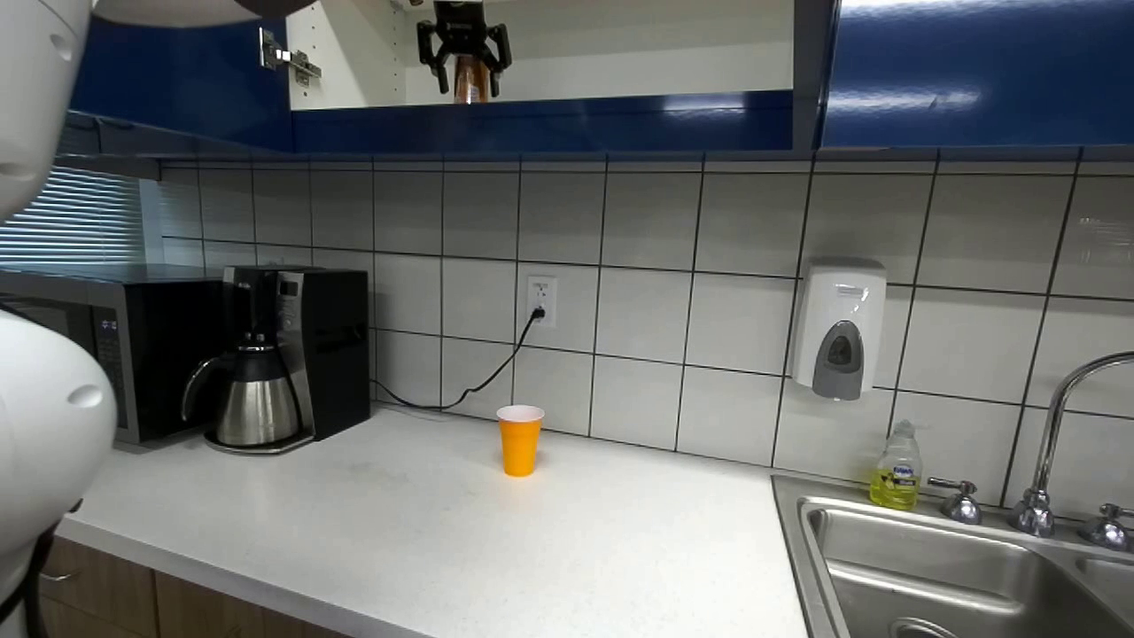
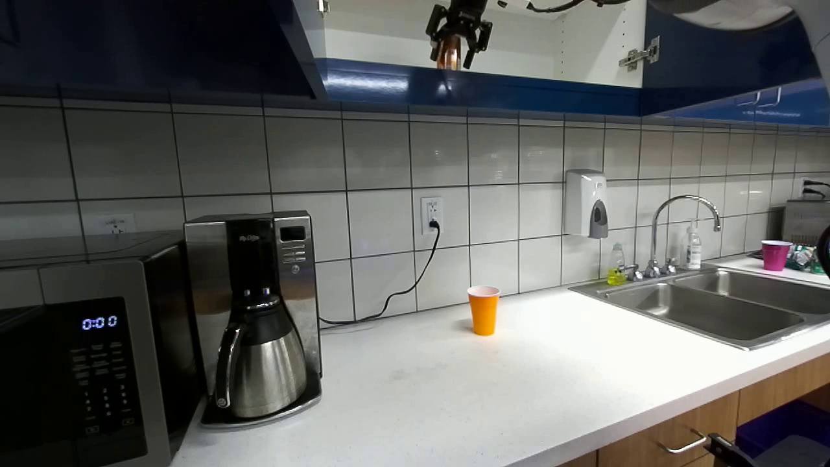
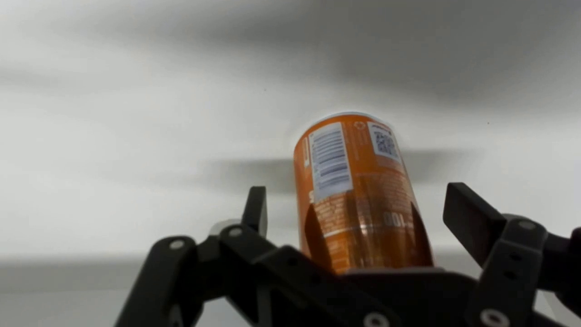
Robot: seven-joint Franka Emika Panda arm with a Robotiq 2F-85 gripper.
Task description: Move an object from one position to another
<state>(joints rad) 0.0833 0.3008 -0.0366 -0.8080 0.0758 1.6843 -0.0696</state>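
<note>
An orange can [image 3: 363,181] with a barcode label stands upright inside the open upper cabinet. It also shows in both exterior views [image 1: 471,78] [image 2: 449,53], its lower end partly hidden by the cabinet's front edge. My gripper [image 3: 357,194] points down over the can, one finger on each side. It also shows in both exterior views [image 1: 469,89] [image 2: 451,59]. In the wrist view a gap shows between each fingertip and the can, so the gripper is open and not holding it. The can's top is hidden behind the gripper's body.
The cabinet's blue bottom edge [image 1: 540,128], side walls and open door [image 1: 186,80] surround the gripper. Below, an orange cup [image 2: 484,312] stands on the white counter [image 2: 421,402]. A coffee maker [image 2: 301,311], microwave [image 2: 152,363], soap dispenser [image 1: 842,328] and sink [image 1: 788,523] are around.
</note>
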